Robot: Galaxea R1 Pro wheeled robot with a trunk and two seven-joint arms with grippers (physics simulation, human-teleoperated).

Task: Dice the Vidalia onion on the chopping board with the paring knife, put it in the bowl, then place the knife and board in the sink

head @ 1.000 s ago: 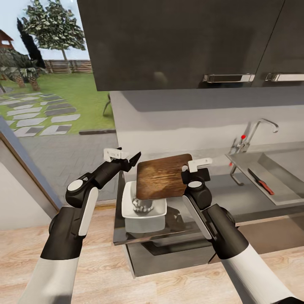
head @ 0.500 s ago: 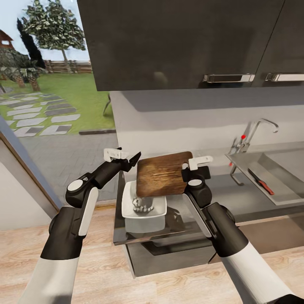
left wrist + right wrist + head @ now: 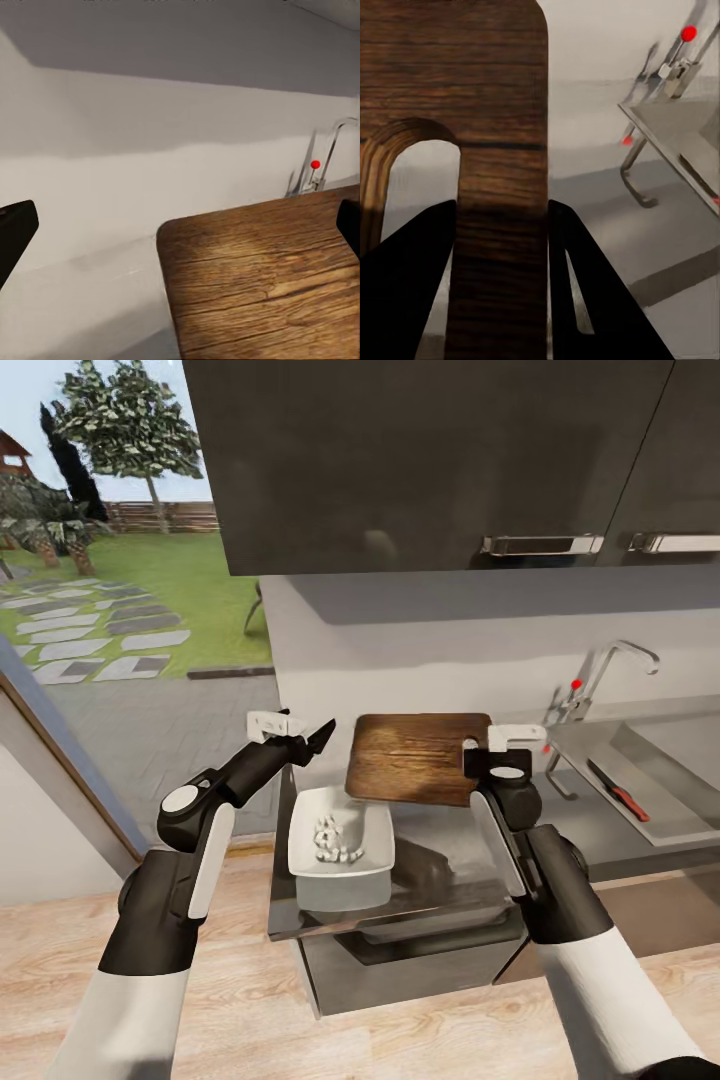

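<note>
Now right pincer [image 3: 478, 745] raised above desk [image 3: 600, 830], clamped on dark grained chopping board [image 3: 415, 758] beside its handle slot, held level near white bowl [image 3: 340, 843]. Left pincer [image 3: 300, 735] spread, empty.

Right gripper [image 3: 478, 752] raised, arm bent, fingers [image 3: 585, 300] clamped on chopping board [image 3: 418, 757]. Left gripper [image 3: 300, 732] raised, jaws apart, empty.

Brown chopping board [image 3: 415, 758] held level above countertop [image 3: 580, 830].

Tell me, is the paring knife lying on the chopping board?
No, the paring knife lies in the sink, while the right gripper holds the chopping board bare.
</note>
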